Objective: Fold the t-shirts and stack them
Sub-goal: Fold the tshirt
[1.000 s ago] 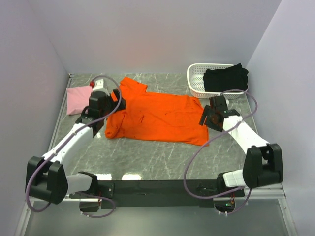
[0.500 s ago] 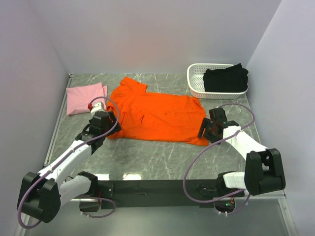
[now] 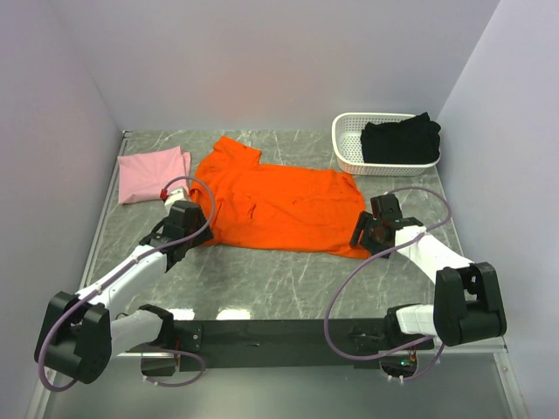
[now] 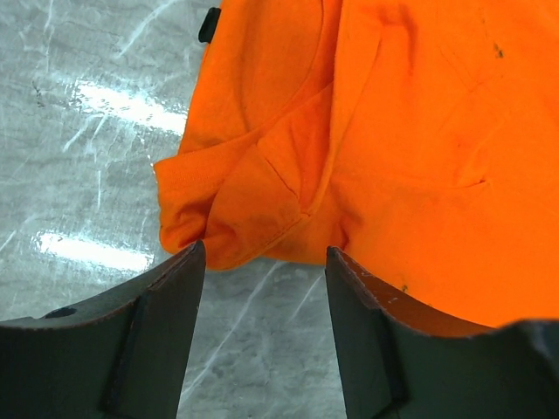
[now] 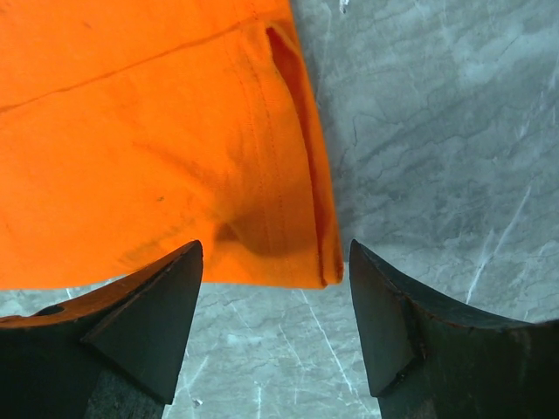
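The bright orange t-shirt (image 3: pixel 279 205) lies spread flat across the middle of the table. My left gripper (image 3: pixel 182 237) is open and low at the shirt's near left corner, where a bunched sleeve (image 4: pixel 253 205) lies just beyond the fingertips (image 4: pixel 188 262). My right gripper (image 3: pixel 362 237) is open at the shirt's near right corner; the hem corner (image 5: pixel 306 253) sits just beyond its fingertips (image 5: pixel 362 257). The pale pink t-shirt (image 3: pixel 150 173) lies folded at the far left. The black t-shirt (image 3: pixel 400 140) lies in the basket.
A white slotted basket (image 3: pixel 349 148) stands at the far right by the back wall. Grey walls close in the table on three sides. Bare marble table (image 3: pixel 279 279) lies between the shirt and the arm bases.
Both grippers have drawn back toward the near edge and dropped lower, from over the shirt's sides to its near corners. The left sleeve now lies folded inward. The shirts stay in place.
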`<action>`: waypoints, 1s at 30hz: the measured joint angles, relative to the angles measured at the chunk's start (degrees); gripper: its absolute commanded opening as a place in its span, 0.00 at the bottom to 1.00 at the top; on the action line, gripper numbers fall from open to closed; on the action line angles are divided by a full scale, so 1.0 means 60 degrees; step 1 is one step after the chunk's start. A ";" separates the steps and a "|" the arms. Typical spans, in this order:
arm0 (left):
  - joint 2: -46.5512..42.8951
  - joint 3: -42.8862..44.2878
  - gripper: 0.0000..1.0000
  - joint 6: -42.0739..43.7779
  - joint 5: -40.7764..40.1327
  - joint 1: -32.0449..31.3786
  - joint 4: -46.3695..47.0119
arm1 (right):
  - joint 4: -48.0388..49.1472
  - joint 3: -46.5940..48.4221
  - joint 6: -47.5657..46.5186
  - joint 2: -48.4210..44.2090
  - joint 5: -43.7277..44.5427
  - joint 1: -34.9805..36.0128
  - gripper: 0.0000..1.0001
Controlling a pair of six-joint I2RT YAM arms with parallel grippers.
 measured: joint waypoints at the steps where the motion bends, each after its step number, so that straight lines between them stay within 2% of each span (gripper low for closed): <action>1: -0.0011 0.0000 0.63 0.0000 0.0007 0.0000 0.0000 | -0.0004 -0.0007 0.0011 0.0025 0.0000 0.0000 0.74; 9: -0.0200 -0.0229 0.65 -0.0011 0.0160 -0.0087 -0.0004 | 0.0022 -0.0007 0.0040 0.0066 -0.0004 0.0000 0.73; 15: 0.0186 -0.0237 0.61 -0.0033 0.0273 -0.0106 -0.0007 | 0.0022 -0.0007 0.0044 0.0066 -0.0004 0.0000 0.73; 18: 0.0517 -0.0215 0.58 -0.0033 0.0273 -0.0106 -0.0044 | 0.0022 -0.0007 0.0040 0.0066 -0.0004 0.0000 0.73; 25: 0.0911 0.0157 0.43 -0.0022 0.0087 -0.0106 -0.0215 | 0.0025 -0.0007 0.0047 0.0066 -0.0011 0.0000 0.72; 30: 0.0969 0.0495 0.43 0.0000 -0.0208 -0.0106 -0.0288 | 0.0022 -0.0007 0.0047 0.0066 -0.0160 0.0000 0.72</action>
